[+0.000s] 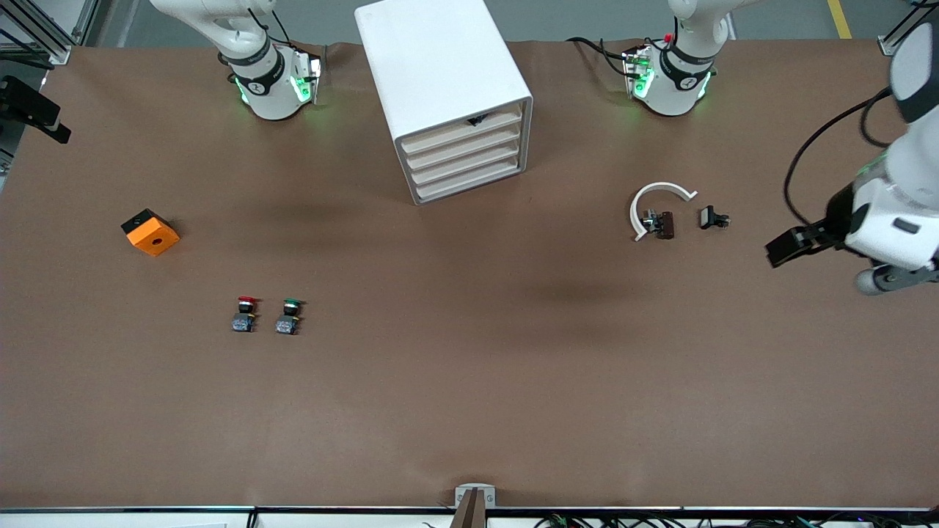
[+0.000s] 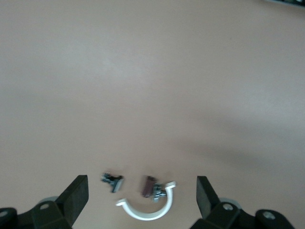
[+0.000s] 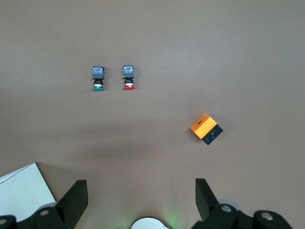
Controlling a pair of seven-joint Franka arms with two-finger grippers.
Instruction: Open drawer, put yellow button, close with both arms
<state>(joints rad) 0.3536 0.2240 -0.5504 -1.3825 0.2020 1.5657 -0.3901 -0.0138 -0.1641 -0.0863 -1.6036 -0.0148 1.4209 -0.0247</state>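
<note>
The white cabinet (image 1: pixel 440 66) stands between the two arm bases, and a corner of it (image 3: pixel 21 191) shows in the right wrist view. Its uppermost drawer (image 1: pixel 462 130) sits flush with the three below it, with a small dark spot at its top edge. The yellow button is out of view. My left gripper (image 1: pixel 776 253) hangs open in the air at the left arm's end of the table, above a group of small parts (image 2: pixel 145 195). My right gripper (image 3: pixel 141 188) is open and empty, high above the table near its own base (image 3: pixel 151 224).
A red-capped switch (image 1: pixel 246 314) and a green-capped switch (image 1: pixel 288 317) stand side by side toward the right arm's end. An orange-and-black block (image 1: pixel 150 232) lies beside them. A white curved clip (image 1: pixel 659 202), a brown piece (image 1: pixel 665 224) and a black piece (image 1: pixel 713 218) lie toward the left arm's end.
</note>
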